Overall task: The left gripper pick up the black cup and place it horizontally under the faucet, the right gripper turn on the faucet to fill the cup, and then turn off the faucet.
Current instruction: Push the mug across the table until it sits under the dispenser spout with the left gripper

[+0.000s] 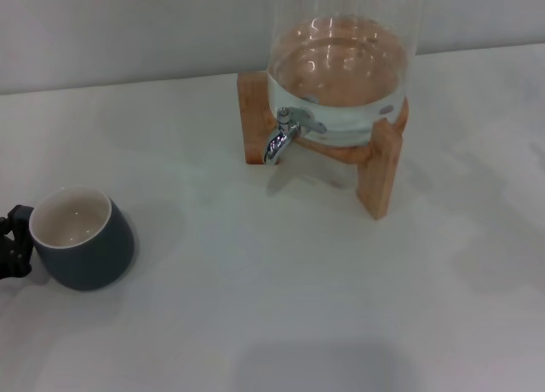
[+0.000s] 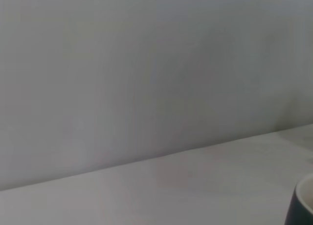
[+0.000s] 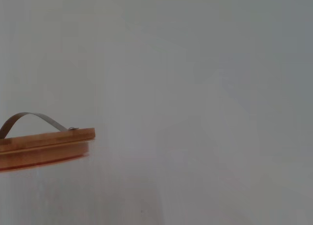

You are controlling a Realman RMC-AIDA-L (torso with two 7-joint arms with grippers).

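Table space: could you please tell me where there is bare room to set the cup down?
Bare table stretches between the cup and the dispenser stand, including below the faucet. It is crowded at the left edge, where the left end effector meets the cup.

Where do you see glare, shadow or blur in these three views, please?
Head view: bright reflections on the dispenser glass and faucet; soft shadows beside the cup and along the near table edge. Left wrist view: the cup's rim at the corner is out of focus. Right wrist view: the lid edge is smeared.
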